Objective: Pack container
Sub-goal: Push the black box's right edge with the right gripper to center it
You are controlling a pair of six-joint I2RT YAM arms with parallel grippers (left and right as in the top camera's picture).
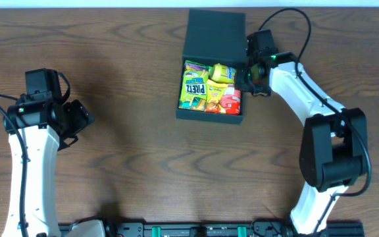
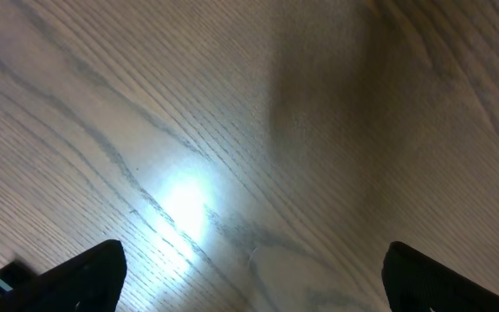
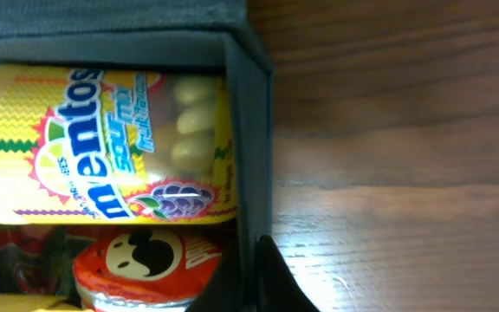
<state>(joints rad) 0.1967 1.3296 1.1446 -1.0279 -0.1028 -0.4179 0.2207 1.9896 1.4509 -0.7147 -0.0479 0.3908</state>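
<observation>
From overhead, the container [image 1: 209, 117] sits at the table's [image 1: 143, 178] 12 o'clock with its lid [image 1: 214, 29] thrown back. It holds a green bag [image 1: 194, 84] reading "PRETZ", a yellow canister [image 1: 221, 72] and a red bag [image 1: 231, 100], while my left pincer [image 1: 81, 122] hangs over the wood at 9 o'clock and my right pincer [image 1: 254, 71] is at the container's 3 o'clock side. My left wrist view shows wood grain and my two fingers [image 2: 81, 273] spread wide at 7 and 5 o'clock. My right wrist view reads "mentos" and "sour mix" on the yellow canister [image 3: 102, 147], with a moustached face on the red bag [image 3: 145, 264] at 7 o'clock, both inside the container's dark wall [image 3: 248, 130]; both fingertips show at 6 o'clock, pressed together.
</observation>
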